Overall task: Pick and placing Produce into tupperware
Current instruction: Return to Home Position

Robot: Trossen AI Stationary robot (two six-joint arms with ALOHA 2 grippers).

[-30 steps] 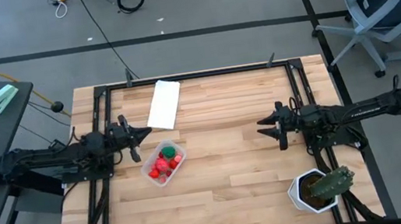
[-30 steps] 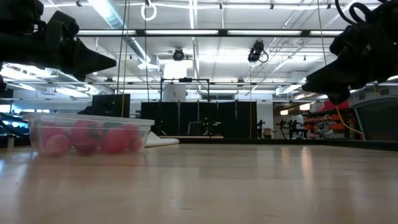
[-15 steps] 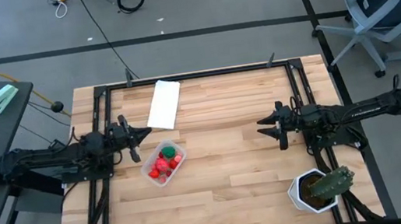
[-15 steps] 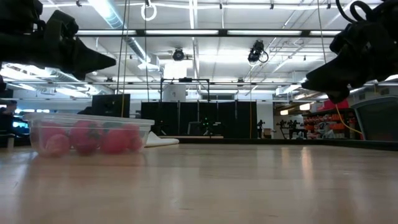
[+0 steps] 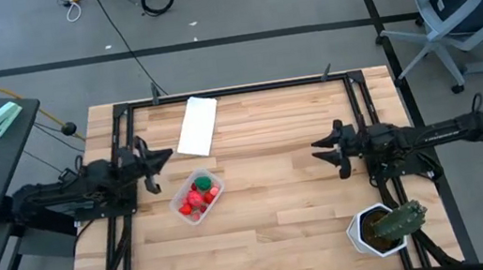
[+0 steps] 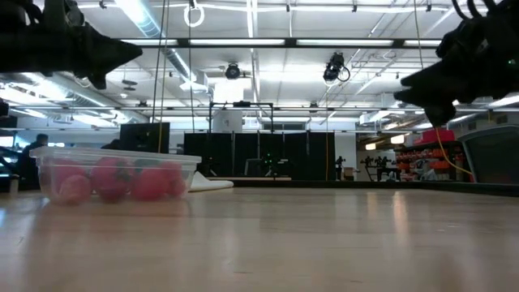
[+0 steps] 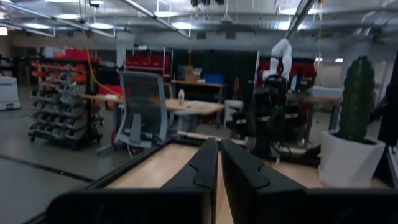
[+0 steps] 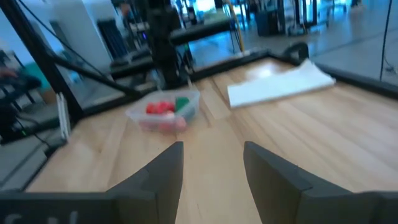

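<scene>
Task looks essentially done. All the produce [image 5: 196, 198] in view sits inside the tupperware [image 5: 197, 196], left of centre in the high view: mostly red pieces, one green piece [image 5: 202, 182] at its upper edge. No loose piece shows on the desk [image 5: 279, 196], so nothing seems left to pick. Judging by the poses, only parking the arms remains.

The left pincer [image 5: 165, 155] hovers just up-left of the tupperware, apart from it, holding nothing. The right pincer [image 5: 320, 151] is well apart at right of centre, also empty.

- **High view:** gives the layout only, with a white panel [image 5: 197, 126] above the tupperware and a cactus [image 5: 397, 220] in a white pot [image 5: 361, 232] at lower right. It gives no heights.
- **Low view:** both pincers sit in the upper corners, clear above the desk. Pink pieces show through the clear tupperware wall at left.
- **Left wrist view:** the fingers are nearly together with a thin slit between them. The cactus and the other arm show beyond, but no tupperware.
- **Right wrist view:** the fingers are part open, with the tupperware and the panel ahead of them.
</scene>
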